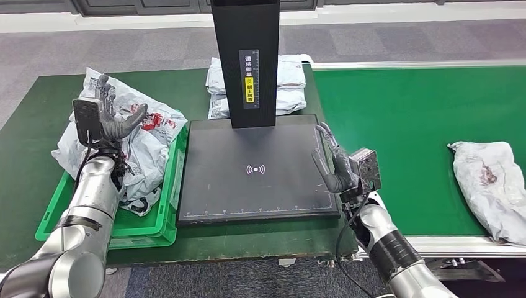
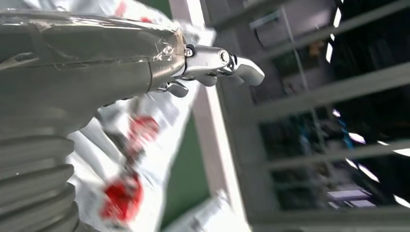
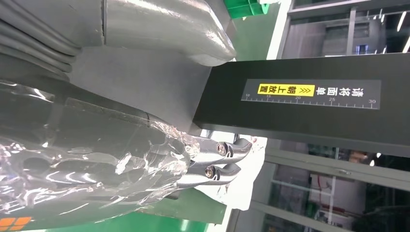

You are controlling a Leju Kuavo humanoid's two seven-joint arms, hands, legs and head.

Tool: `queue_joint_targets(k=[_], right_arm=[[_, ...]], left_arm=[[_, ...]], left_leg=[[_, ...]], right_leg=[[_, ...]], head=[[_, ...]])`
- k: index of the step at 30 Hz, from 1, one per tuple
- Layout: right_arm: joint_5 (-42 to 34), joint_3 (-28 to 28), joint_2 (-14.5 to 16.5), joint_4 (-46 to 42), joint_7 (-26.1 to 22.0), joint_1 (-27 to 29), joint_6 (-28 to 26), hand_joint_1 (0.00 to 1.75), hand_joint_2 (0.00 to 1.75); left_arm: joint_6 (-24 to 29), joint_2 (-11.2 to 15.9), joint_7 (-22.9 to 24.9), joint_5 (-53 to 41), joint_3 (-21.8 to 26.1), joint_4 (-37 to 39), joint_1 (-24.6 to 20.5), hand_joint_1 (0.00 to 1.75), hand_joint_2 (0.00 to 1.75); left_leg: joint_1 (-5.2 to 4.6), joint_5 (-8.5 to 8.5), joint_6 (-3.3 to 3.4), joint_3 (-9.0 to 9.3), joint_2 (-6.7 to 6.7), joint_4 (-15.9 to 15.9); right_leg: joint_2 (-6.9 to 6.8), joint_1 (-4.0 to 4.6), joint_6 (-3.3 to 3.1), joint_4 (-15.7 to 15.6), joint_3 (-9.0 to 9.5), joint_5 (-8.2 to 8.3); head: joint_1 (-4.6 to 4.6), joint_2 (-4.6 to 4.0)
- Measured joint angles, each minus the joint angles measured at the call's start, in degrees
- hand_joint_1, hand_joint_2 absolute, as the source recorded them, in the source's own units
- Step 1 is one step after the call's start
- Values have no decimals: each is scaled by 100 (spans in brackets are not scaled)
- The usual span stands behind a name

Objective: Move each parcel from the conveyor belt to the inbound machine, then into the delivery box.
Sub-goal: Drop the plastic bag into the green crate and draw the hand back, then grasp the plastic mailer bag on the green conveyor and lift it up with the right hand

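A crumpled white parcel (image 1: 490, 183) lies on the green conveyor belt (image 1: 403, 124) at the right. The inbound machine's black plate (image 1: 254, 167) sits in the middle with a black post (image 1: 246, 59) rising behind it; nothing lies on the plate. A green delivery box (image 1: 149, 230) at the left holds several white-and-red parcels (image 1: 139, 146). My left hand (image 1: 111, 118) hangs open above that box, holding nothing. My right hand (image 1: 332, 164) stands open at the plate's right edge, fingers up. The right wrist view shows the post (image 3: 309, 104) close ahead.
More white parcels (image 1: 282, 84) are stacked behind the post. A white frame rail (image 1: 422, 64) borders the belt's far edge. The machine and box stand on a green table (image 1: 37, 124) with grey floor beyond.
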Motion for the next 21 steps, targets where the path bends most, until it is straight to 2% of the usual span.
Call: queue_joint_targets(k=[5, 9, 14, 18, 21], right_arm=[[54, -146, -14, 142, -57, 0, -32, 0, 0], [162, -301, -26, 377, -123, -51, -190, 0, 175], [526, -500, -26, 902, -259, -277, -846, 0, 175], [930, -683, -28, 1246, -325, -383, -1735, 0, 175], [1073, -825, -36, 1356, -328, -373, -1918, 0, 175]], left_arm=[[-658, 13, 84, 1212, -356, -172, 62, 0, 175], [-1005, 21, 90, 1508, -730, -234, 104, 0, 175], [-456, -227, -56, 1318, -1328, -206, 130, 0, 175], [12, -713, -188, 1297, -1766, -53, 174, 0, 175], [197, -1000, -223, 1329, -2041, 83, 199, 0, 175]], left_leg=[[0, 0, 0, -1, -1, 0], [-1, 0, 0, -2, -3, 0], [-6, 0, 1, -2, -8, 3], [-9, -1, 4, -7, -30, 9], [-9, -7, 11, -9, -24, 9]], right_leg=[[-1, 0, 0, 0, 0, 0], [-3, 0, 0, 0, 0, 0], [-7, -5, 1, -2, 2, 1], [-29, -7, 3, -4, 9, -1], [-27, -8, 5, -4, 9, -2]], head=[[1, 0], [0, 0], [0, 0], [1, 0], [2, 0]])
